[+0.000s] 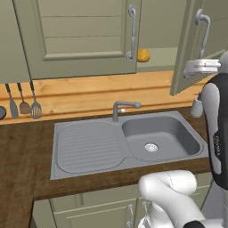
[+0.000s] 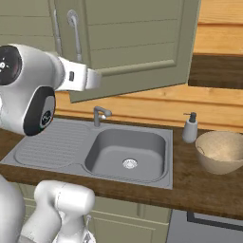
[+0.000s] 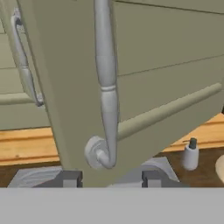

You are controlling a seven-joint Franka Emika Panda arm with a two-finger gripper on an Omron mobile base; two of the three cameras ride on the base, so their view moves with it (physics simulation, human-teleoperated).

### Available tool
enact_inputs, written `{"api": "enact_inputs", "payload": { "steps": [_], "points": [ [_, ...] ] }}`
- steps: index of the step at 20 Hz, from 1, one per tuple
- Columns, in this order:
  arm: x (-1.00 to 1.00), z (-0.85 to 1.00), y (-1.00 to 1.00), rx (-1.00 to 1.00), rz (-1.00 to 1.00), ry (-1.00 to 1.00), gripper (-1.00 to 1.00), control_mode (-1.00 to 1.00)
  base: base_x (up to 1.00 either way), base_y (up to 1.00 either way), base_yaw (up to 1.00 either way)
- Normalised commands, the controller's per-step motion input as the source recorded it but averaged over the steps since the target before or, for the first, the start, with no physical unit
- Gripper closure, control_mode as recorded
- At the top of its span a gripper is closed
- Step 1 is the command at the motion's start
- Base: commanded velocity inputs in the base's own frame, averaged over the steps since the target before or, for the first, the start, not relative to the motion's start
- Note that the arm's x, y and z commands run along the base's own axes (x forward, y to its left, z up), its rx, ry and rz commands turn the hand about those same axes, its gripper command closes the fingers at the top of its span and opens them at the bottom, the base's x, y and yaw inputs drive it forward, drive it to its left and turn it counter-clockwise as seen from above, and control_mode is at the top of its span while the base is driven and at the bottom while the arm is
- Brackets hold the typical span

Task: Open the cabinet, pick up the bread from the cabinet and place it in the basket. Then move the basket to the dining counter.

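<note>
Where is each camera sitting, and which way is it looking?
Left base view: behind the arm on its left, looking down at the grey metal sink and the small round orange bun in the open sage-green cabinet; white arm at lower right.
Right base view: behind on the right, facing the same sink, with the tan round basket; arm at left.
Hand view: on the hand, its fingers apart, facing the cabinet door's curved silver handle.
All three share the open door.

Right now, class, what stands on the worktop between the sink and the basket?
A soap dispenser stands between the sink and the basket, clearest in the right base view.
</note>
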Motion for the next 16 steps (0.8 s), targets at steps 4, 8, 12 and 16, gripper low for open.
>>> {"api": "enact_inputs", "payload": {
  "steps": [4,8,12,16],
  "points": [
    [-0.86,0.02,0.91,-0.41,-0.01,0.00,-1.00,-1.00,0.00,0.00,0.00],
    [0.21,0.17,1.00,-0.57,-0.04,0.07,-1.00,-1.00,0.00,0.00,0.00],
    [0.79,0.06,0.81,-0.45,-0.11,0.15,-1.00,-1.00,0.00,0.00,0.00],
    [1.00,-0.01,0.20,-0.37,-0.01,0.31,-1.00,-1.00,0.00,0.00,0.00]
  ]
}}
